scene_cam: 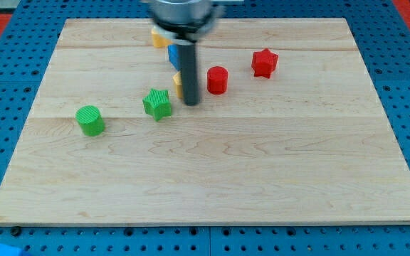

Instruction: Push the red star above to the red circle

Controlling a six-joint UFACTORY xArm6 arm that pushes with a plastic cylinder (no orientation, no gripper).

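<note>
Just then my tip (pixel 191 103) rested on the wooden board (pixel 262 178), grasping nothing, between the green star (pixel 158 104) and the red circle (pixel 217 80). Upper right of centre, the red star (pixel 264 62) sat near that circle's right.

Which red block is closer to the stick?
The red circle. It sits just right of my tip, while the red star lies farther off to the right.

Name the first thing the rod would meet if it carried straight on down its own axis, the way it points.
The wooden board itself: my tip already sits at its surface, just left of the red circle and right of the green star.
</note>
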